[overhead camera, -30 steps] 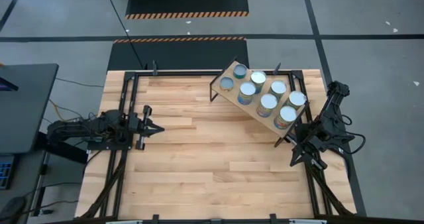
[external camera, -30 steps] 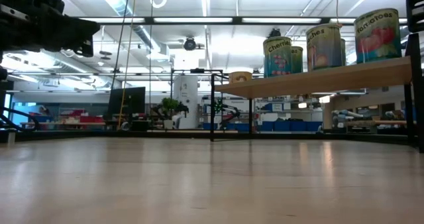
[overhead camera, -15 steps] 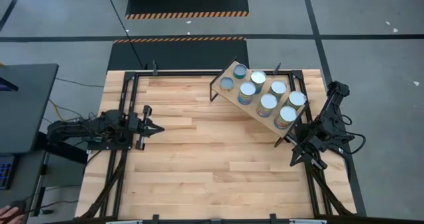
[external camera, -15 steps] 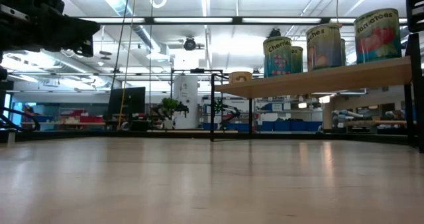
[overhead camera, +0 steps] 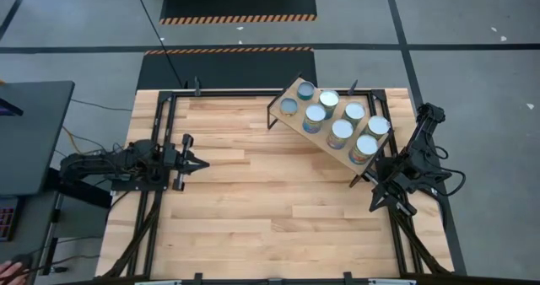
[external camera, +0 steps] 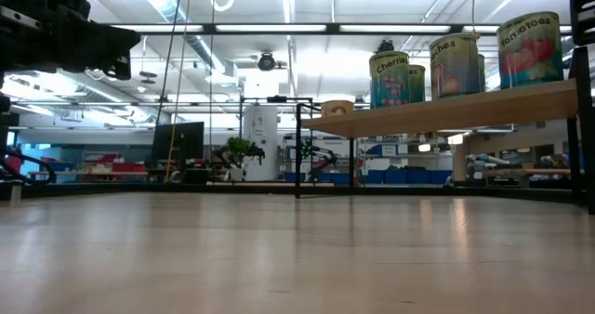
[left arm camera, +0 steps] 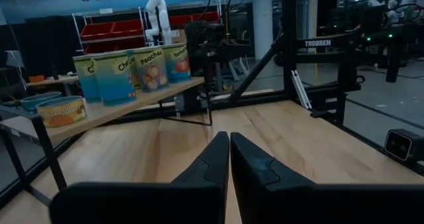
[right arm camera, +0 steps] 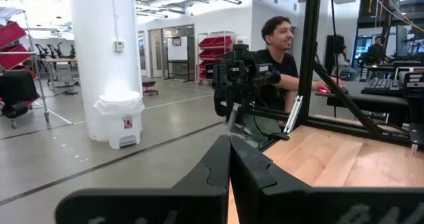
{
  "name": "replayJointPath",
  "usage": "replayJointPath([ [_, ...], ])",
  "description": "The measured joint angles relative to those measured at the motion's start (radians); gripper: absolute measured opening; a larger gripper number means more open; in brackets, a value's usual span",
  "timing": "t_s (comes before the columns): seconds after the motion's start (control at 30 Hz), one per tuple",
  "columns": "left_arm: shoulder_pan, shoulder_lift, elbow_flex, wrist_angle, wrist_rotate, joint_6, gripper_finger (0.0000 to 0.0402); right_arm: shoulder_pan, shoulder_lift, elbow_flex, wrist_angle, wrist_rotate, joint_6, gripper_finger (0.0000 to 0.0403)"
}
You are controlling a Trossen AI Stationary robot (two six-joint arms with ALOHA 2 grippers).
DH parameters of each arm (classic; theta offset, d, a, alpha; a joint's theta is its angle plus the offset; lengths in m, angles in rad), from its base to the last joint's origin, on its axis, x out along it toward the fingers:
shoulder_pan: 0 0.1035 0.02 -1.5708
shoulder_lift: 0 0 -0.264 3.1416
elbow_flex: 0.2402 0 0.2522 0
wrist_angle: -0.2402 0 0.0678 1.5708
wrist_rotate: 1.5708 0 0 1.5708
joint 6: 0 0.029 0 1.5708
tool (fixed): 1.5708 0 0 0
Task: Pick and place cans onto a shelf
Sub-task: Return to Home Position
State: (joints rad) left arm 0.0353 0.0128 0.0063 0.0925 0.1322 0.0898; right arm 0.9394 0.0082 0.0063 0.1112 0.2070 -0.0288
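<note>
Eight cans (overhead camera: 341, 131) stand in two rows on the shelf (external camera: 465, 106), at the far right corner of the surface (overhead camera: 253, 201). Judged: placing done, homing step in hand. Left gripper (left arm camera: 229, 136) hovers well above the surface at the left edge, fingers clenched, empty. Right gripper (right arm camera: 229, 139) sits at the right edge beside the shelf, fingers likewise clenched on nothing. Next calls only for parking clear of the shelf frame.

Light-wood plank worktop (overhead camera: 253, 201), black-framed. Grey concrete floor (overhead camera: 472, 32) all round it. Black floor mat edged in orange-and-black stripes (overhead camera: 237, 2), beyond the far side. Dark grey desk (overhead camera: 29, 133), left of the worktop. White round pillar (right arm camera: 103, 52), with a white lined bin (right arm camera: 120, 121) at its foot. Person in a dark shirt (right arm camera: 278, 55), past the worktop's edge.
</note>
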Motion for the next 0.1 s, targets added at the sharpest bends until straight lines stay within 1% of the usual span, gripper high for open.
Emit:
replayJointPath([
  [0.1,0.0,0.0,0.0,0.0,0.0,0.0,0.0023,0.0,0.0,0.0,0.0,0.0,0.0,0.0016],
])
